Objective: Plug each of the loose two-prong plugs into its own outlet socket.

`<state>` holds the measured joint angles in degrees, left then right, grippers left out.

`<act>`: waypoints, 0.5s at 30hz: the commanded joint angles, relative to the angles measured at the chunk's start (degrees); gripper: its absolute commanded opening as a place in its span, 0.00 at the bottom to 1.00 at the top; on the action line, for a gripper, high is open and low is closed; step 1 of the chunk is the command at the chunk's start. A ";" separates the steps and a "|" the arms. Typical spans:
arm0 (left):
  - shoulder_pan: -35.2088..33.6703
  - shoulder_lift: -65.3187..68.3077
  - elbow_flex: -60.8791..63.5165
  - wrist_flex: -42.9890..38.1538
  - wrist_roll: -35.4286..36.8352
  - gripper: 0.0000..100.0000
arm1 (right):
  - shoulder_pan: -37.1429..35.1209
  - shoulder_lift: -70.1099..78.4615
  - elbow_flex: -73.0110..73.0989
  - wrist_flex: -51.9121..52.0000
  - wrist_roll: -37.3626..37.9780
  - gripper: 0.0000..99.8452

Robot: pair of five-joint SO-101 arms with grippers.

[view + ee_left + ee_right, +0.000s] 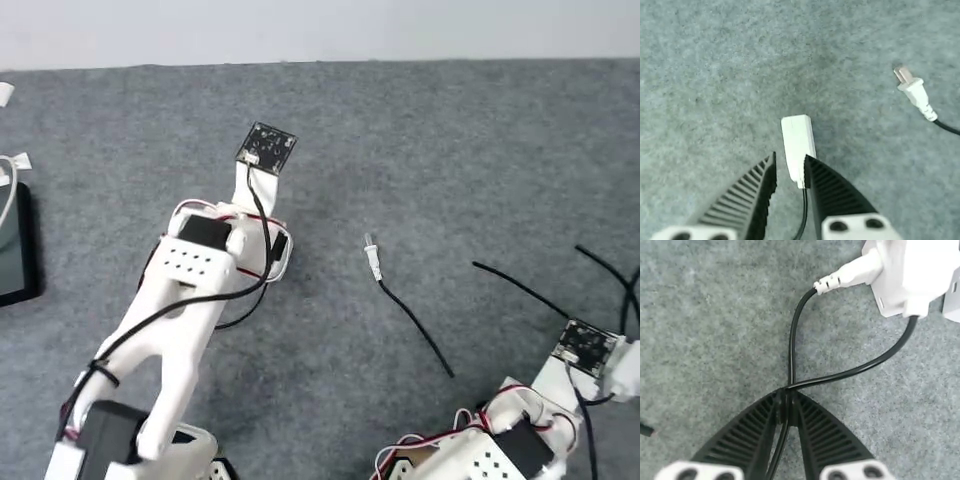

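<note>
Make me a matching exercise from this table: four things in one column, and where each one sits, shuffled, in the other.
Things
1. small white block
2. plug with bare prongs
3. black cord
4. other plug

Places
A. pinched by the right gripper
B. pushed into the white outlet
C. straddled by the left gripper
D. lying free on the carpet

Pairs: 1-C, 2-D, 3-A, 4-B
</note>
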<state>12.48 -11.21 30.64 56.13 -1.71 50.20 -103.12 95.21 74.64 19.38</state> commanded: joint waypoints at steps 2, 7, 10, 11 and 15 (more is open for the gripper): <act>1.41 -3.60 1.89 0.35 -0.09 0.03 | -0.40 -0.84 1.14 -0.48 0.53 0.01; 5.89 -2.90 6.55 -4.13 -0.26 0.03 | -0.40 -0.84 1.14 -0.48 0.53 0.01; 6.51 0.62 11.12 -13.36 -0.26 0.03 | -0.22 -0.84 1.14 -0.48 0.53 0.01; 6.42 2.64 11.65 -15.03 -0.26 0.03 | -0.22 -0.84 1.14 -0.48 0.53 0.01; 4.13 12.84 6.11 -12.75 -0.09 0.02 | -0.22 -0.84 1.14 -0.48 0.53 0.01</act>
<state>18.37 -5.58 42.24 43.38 -1.71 50.20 -103.12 95.21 74.64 19.38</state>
